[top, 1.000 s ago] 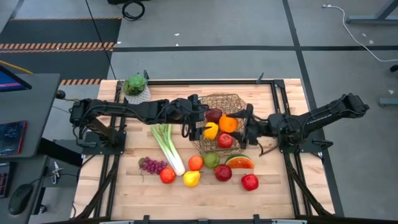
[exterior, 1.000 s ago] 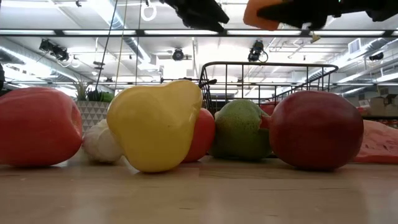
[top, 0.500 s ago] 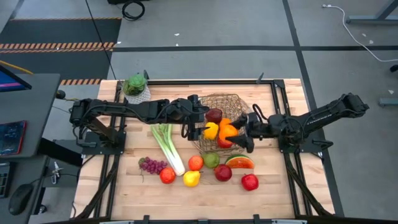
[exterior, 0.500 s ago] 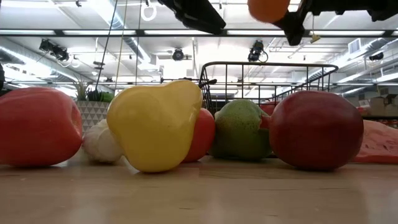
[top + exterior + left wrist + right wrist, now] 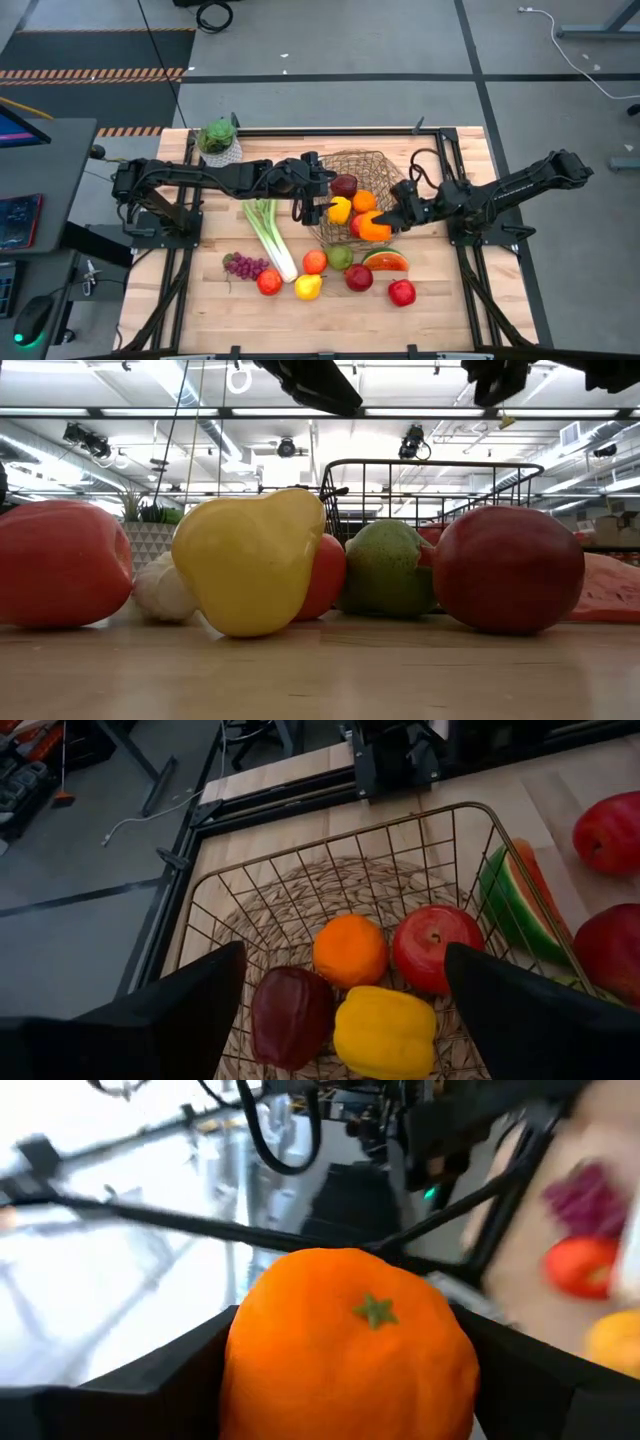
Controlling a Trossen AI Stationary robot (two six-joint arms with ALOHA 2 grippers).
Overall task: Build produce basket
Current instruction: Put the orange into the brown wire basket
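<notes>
Nearest the front edge of the bench [image 5: 440, 300] lies a row of produce: a red apple [image 5: 402, 292] toward the right, a dark red apple [image 5: 359, 277], a yellow pear-shaped fruit [image 5: 308, 287], a red-orange fruit [image 5: 269, 282] and a bunch of purple grapes [image 5: 245, 265]. Just behind them are a watermelon slice [image 5: 385, 261], a green pear [image 5: 340, 257] and an orange-red fruit [image 5: 315, 261]. A long green-white leek [image 5: 269, 233] lies to the left, pointing back toward the left arm.

Farther back, near the middle of the bench, sits the wire basket [image 5: 385, 165]. In it are a yellow pepper [image 5: 385, 1032], a dark red fruit [image 5: 291, 1016], a small orange [image 5: 349, 950] and a red apple with a stem [image 5: 437, 947].

The right gripper [image 5: 385, 222] is over the basket's near right rim, its fingers spread wide and clamped on a big orange [image 5: 350, 1350] with a green stem cap. The left gripper [image 5: 320, 203] hangs at the basket's left side with its fingers spread wide and nothing between them.

At the far left corner of the bench stands a green plant in a white pot [image 5: 218, 140].
</notes>
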